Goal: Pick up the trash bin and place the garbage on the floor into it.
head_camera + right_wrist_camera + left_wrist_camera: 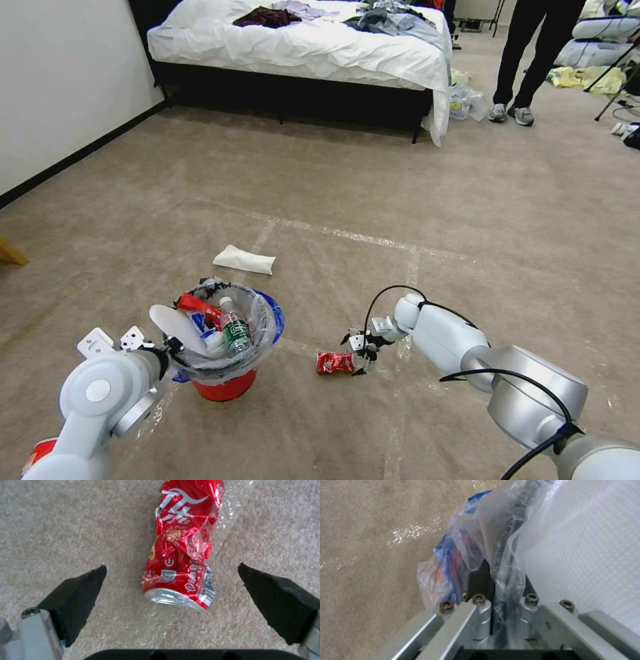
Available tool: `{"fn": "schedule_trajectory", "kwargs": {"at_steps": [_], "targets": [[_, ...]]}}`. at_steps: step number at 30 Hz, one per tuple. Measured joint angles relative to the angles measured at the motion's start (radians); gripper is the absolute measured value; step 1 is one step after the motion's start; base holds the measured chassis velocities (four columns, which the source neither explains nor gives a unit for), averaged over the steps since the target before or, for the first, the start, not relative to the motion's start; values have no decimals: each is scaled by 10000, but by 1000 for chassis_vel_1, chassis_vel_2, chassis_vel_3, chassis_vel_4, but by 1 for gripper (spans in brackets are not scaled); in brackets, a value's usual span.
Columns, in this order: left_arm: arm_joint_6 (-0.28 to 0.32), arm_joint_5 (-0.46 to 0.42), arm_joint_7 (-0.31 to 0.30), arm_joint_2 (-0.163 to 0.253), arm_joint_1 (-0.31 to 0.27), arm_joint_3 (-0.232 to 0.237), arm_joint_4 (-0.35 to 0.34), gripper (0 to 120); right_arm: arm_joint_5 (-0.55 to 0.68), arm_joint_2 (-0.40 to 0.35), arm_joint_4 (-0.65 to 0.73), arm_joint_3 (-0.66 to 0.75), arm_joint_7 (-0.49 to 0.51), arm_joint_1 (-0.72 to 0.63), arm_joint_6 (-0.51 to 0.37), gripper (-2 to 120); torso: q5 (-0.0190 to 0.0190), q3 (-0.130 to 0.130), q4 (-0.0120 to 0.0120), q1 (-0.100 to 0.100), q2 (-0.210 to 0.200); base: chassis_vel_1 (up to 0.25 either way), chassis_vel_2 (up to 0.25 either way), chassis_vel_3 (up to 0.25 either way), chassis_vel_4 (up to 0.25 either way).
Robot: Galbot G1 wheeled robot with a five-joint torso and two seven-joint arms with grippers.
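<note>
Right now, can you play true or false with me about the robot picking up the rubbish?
1. The left gripper is pinching the rim of the trash bin. True.
2. The right gripper has already squeezed the red can. False: its fingers are open on either side of it, not touching, and the can lies on the floor.
3. The bin is empty. False: it holds a bottle with a green label, a white slipper and red wrappers.
4. A white slipper lies on the carpet beyond the bin. True.
5. The bed has nothing on it. False: clothes are piled on it.
</note>
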Motion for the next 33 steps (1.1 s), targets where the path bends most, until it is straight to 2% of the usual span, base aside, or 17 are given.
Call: {"fn": "schedule_trajectory", "kwargs": {"at_steps": [15, 26, 28, 30, 33], "targets": [[9, 44, 44, -15, 23, -21, -104, 4, 237, 416, -756, -353, 525, -188, -307, 100, 0, 0, 0, 0, 0, 0, 0, 0, 0], [13, 67, 100, 33, 7, -44, -56, 4, 441, 432, -1013, -353, 756, -221, -480, 100, 0, 0, 0, 0, 0, 0, 0, 0, 0], [15, 85, 113, 25, 15, -42, -56, 4, 472, 429, -1020, -353, 756, -231, -491, 99, 0, 0, 1, -1, 1, 0, 0, 0, 0], [18, 109, 125, 18, 25, -35, -56, 4, 674, 429, -1023, -353, 756, -262, -539, 88, 0, 0, 1, 0, 1, 0, 0, 0, 0], [18, 125, 134, 18, 11, -32, -56, 4, 782, 437, -1029, -357, 764, -275, -545, 84, 0, 0, 1, 0, 0, 0, 0, 0, 0]]}}
